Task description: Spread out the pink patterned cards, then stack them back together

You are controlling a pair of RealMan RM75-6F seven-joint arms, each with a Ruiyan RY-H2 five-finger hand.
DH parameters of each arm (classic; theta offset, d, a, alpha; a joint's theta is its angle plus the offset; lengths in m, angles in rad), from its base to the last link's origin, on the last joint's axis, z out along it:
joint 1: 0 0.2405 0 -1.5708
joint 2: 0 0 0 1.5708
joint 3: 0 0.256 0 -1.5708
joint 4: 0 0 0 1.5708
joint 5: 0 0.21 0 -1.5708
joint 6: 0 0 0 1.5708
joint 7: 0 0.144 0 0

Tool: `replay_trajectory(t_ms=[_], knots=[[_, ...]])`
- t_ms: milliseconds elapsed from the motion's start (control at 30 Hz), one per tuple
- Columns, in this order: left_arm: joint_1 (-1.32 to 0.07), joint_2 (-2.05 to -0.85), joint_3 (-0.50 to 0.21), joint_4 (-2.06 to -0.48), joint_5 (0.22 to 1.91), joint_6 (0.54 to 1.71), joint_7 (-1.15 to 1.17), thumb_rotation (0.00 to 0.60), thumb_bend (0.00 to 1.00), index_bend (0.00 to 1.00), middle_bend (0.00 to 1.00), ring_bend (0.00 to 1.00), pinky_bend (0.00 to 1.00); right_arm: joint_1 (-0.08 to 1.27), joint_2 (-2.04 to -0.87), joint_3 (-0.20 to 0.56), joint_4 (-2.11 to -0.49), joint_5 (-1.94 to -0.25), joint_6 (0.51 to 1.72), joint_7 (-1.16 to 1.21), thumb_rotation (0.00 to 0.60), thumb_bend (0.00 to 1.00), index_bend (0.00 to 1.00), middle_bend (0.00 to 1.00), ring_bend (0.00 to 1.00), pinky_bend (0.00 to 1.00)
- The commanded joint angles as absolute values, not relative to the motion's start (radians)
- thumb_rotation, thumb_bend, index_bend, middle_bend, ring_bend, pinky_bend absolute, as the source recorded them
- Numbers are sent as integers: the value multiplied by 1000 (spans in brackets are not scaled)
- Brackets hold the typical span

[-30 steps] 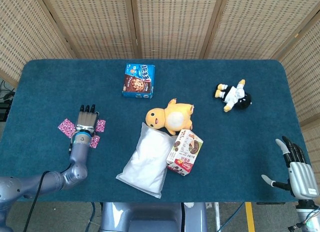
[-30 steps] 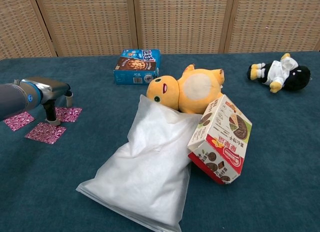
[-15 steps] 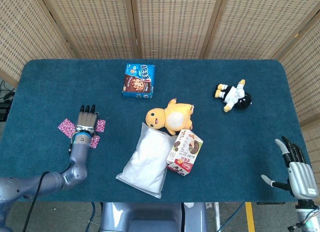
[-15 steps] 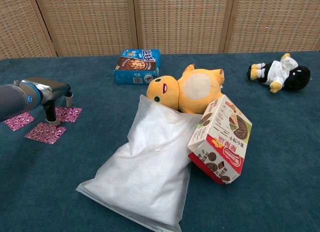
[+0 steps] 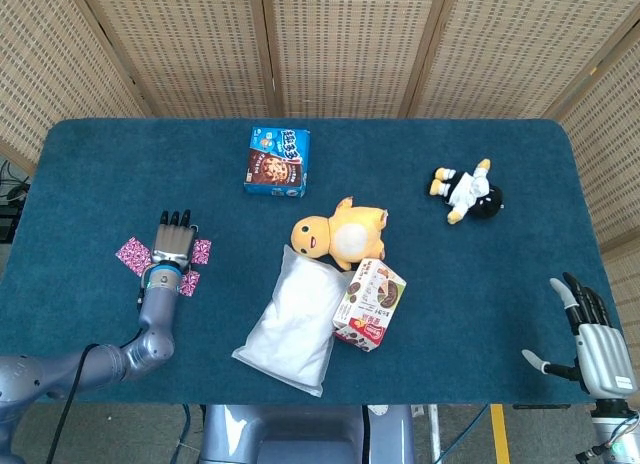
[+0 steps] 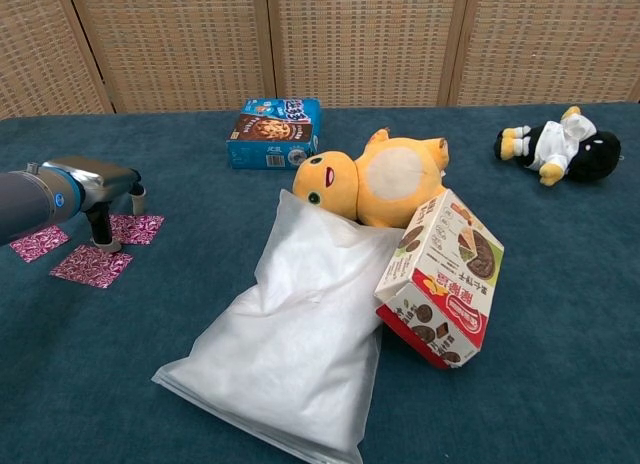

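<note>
pink patterned cards [image 6: 92, 265] lie spread in three patches on the blue tabletop [image 5: 420, 164] at its left side, close together around the left hand [image 5: 173, 241]. that hand hangs palm down over them, fingertips [image 6: 103, 244] on the cloth between cards, gripping nothing. right hand [image 5: 590, 334] hovers open at the near right corner, fingers apart.

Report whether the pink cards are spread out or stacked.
Spread. Three pink cards lie apart, flat on the table, around the left robot hand.
</note>
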State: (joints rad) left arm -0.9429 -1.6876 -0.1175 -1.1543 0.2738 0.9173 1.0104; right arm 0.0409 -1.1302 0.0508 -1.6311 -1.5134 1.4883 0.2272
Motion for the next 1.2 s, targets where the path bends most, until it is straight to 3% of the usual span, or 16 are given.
replay_trajectory(t_ms=[33, 767, 1200], knots=[[-941, -1687, -118, -1154, 277, 917, 1008, 600, 299, 541, 0, 0, 0, 41, -1130, 51, -1631, -1514, 1489, 228, 600, 106, 43, 0, 0, 0], [-931, -1677, -121, -1168, 291, 922, 998, 600, 303, 577, 0, 0, 0, 41, -1129, 50, -1634, -1514, 1487, 226, 600, 105, 43, 0, 0, 0], [-928, -1675, -120, -1169, 289, 921, 999, 600, 361, 591, 0, 0, 0, 41, -1127, 50, -1638, -1514, 1488, 226, 600, 105, 43, 0, 0, 0]])
